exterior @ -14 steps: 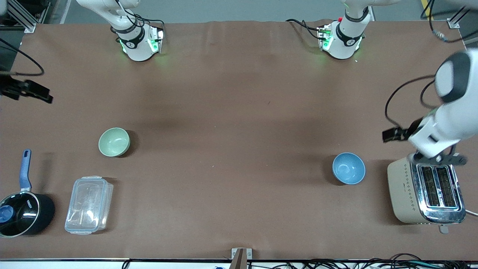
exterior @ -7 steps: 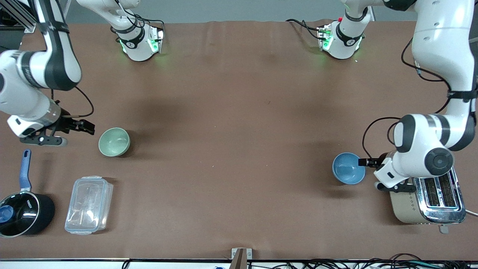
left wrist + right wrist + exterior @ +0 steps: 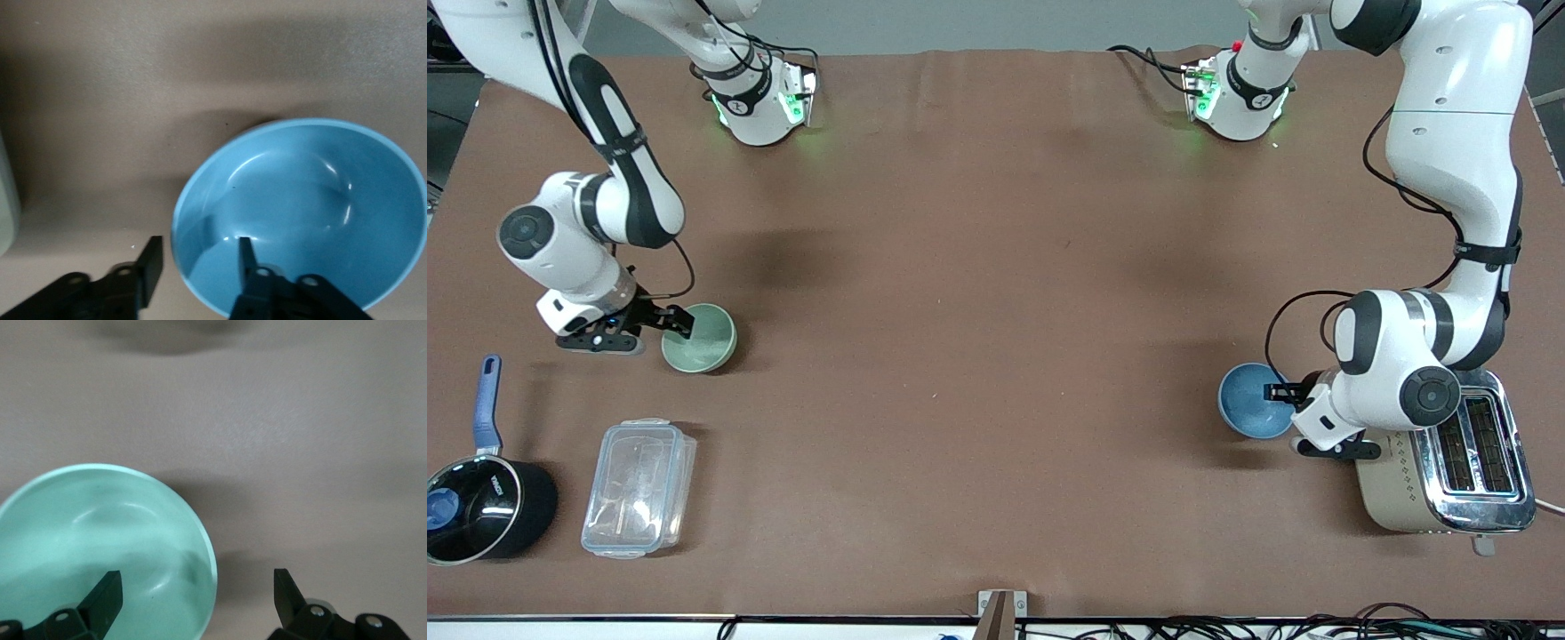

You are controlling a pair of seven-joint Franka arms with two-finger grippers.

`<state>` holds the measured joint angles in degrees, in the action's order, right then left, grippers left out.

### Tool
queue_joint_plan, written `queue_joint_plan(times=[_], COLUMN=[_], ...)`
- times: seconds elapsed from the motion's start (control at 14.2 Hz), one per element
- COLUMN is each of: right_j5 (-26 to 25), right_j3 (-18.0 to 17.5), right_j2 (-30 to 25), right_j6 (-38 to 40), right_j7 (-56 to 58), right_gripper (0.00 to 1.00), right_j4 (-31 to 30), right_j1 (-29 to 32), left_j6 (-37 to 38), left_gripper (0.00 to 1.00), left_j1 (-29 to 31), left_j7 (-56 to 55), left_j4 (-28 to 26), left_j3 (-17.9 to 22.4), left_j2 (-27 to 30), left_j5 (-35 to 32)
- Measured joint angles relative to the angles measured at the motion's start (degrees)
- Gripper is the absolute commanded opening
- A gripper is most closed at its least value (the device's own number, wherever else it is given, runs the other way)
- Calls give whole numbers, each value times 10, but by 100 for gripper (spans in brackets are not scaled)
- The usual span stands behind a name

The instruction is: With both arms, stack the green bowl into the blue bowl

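At the right arm's end of the counter, the right gripper (image 3: 679,319) straddles the rim of the green bowl (image 3: 704,342), fingers spread wide, one inside and one outside. Toward the left arm's end, beside the toaster (image 3: 1445,468), the left gripper (image 3: 1278,391) brackets the blue bowl (image 3: 1249,404) rim, jaws parted, seemingly both poised to pinch

High front camera faces arms; wrist cameras close over bowls.
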<state>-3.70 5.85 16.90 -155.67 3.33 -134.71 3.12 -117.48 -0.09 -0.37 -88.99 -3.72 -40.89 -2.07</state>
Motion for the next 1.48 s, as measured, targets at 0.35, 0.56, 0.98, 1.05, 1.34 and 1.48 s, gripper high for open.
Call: queue_joint_plan(times=[0.35, 0.56, 0.98, 1.05, 1.34, 1.48], right_j5=[0, 0, 1, 1, 35, 43], right_j3=[0, 0, -1, -2, -6, -10], right_j2=[13, 13, -22, -38, -67, -66], right_j6=[-15, -12, 166, 228, 414, 445], right_j7=[0, 0, 0, 0, -22, -93], right_gripper=[30, 0, 0, 0, 0, 0], right_j4=[0, 1, 77, 113, 258, 298], right_j1=[0, 0, -3, -4, -36, -73], left_j6=[-10, -1, 19, 17, -21, -52], left_gripper=[0, 0, 0, 0, 0, 0], left_j1=[-1, -12, -112, -142, -242, -277], left_j7=[-2, -67, -282, -322, -452, -496], left_j4=[6, 34, 68, 74, 102, 106], left_j3=[-5, -49, -136, -137, -137, -136], left_j2=[1, 10, 20, 16, -22, -46], left_j5=[4, 4, 4, 4, 4, 4])
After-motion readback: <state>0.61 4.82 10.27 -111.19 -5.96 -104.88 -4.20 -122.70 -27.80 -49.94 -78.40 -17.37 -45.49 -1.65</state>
